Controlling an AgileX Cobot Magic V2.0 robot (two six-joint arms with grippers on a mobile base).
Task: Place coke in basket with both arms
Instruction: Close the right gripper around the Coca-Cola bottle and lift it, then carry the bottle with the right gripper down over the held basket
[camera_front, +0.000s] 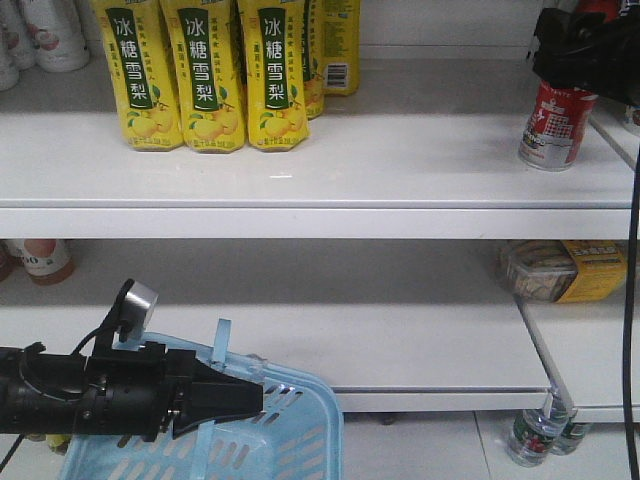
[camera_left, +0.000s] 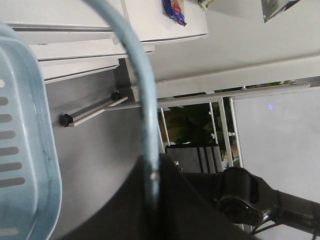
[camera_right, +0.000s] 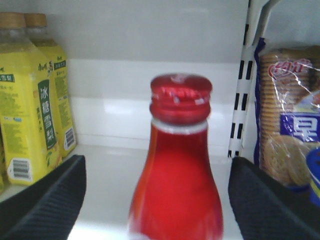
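The coke (camera_front: 556, 125), a red bottle with a silvery base, stands slightly tilted at the right end of the upper shelf (camera_front: 330, 165). My right gripper (camera_front: 575, 75) hovers at its top. In the right wrist view the coke (camera_right: 177, 165) fills the gap of my right gripper (camera_right: 157, 197), whose fingers (camera_right: 47, 197) stand wide apart and clear of it. The light blue basket (camera_front: 300, 425) hangs at lower left. My left gripper (camera_front: 250, 400) is shut on its thin handle (camera_left: 145, 90), which runs down between the black fingers of that gripper (camera_left: 152, 172), beside the slotted basket wall (camera_left: 25, 150).
Yellow pear-drink bottles (camera_front: 205, 70) stand at the upper shelf's left, also in the right wrist view (camera_right: 30, 115). A biscuit pack (camera_right: 290, 120) sits right of the coke behind a slotted upright (camera_right: 242, 95). A snack box (camera_front: 560, 270) lies on the lower shelf; bottles (camera_front: 535, 435) stand on the shelf below.
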